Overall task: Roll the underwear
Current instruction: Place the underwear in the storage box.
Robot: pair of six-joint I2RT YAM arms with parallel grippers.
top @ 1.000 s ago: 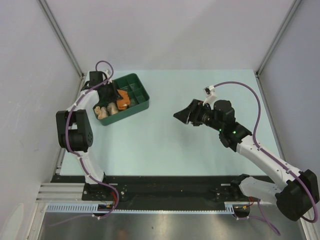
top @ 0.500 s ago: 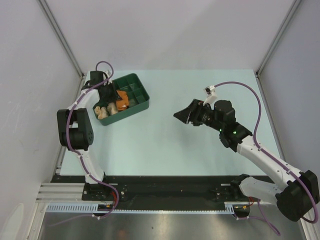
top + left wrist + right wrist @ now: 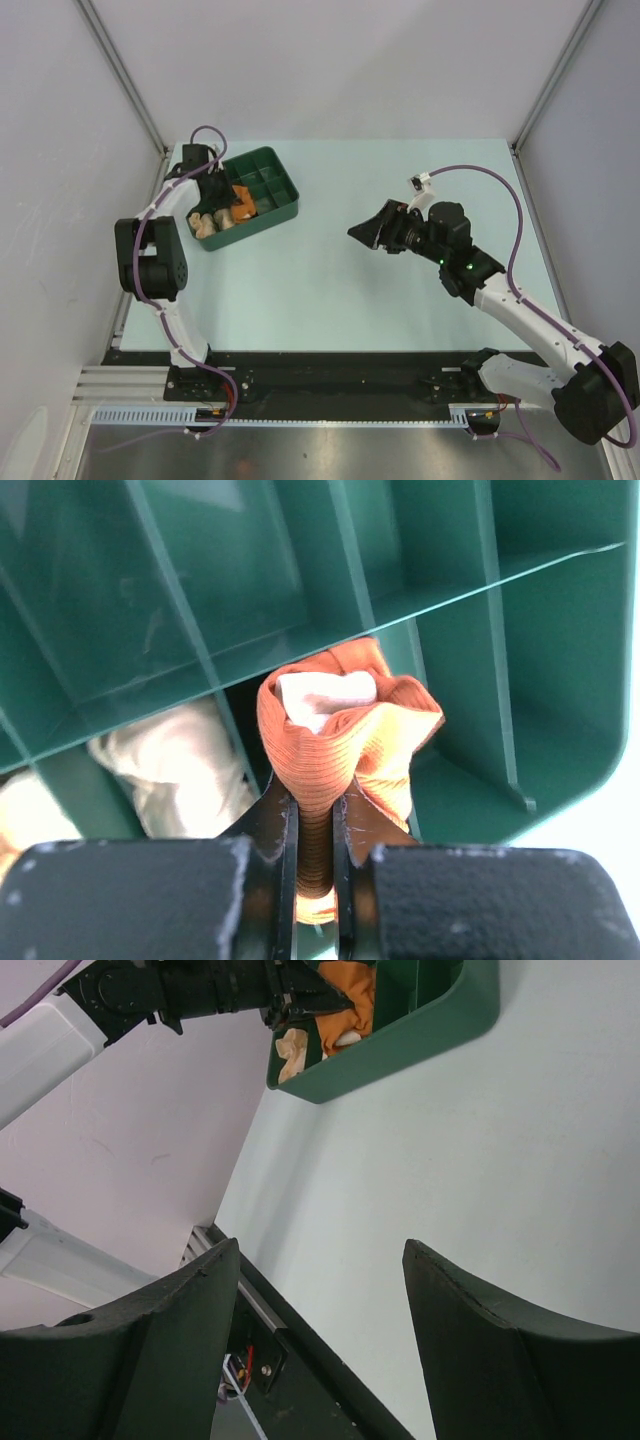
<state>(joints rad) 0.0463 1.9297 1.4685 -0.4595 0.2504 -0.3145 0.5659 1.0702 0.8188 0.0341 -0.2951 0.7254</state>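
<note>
My left gripper point(image 3: 315, 825) is shut on the rolled rust-orange underwear point(image 3: 345, 735) with cream edging and holds it in a compartment of the dark green tray point(image 3: 275, 183). In the top view the orange roll point(image 3: 243, 199) sits beside my left gripper point(image 3: 222, 190). A cream garment point(image 3: 185, 765) lies in the compartment to its left, and pale rolls point(image 3: 205, 224) lie at the tray's near end. My right gripper point(image 3: 365, 232) is open and empty, held above the table's middle, far from the tray.
The tray has several dividers point(image 3: 200, 650) and stands at the table's far left, next to the left wall point(image 3: 60, 200). The right wrist view shows the tray point(image 3: 420, 1030) and the table's near rail point(image 3: 260, 1330).
My left gripper has shifted slightly within the tray with the orange roll. The right arm has not moved.
</note>
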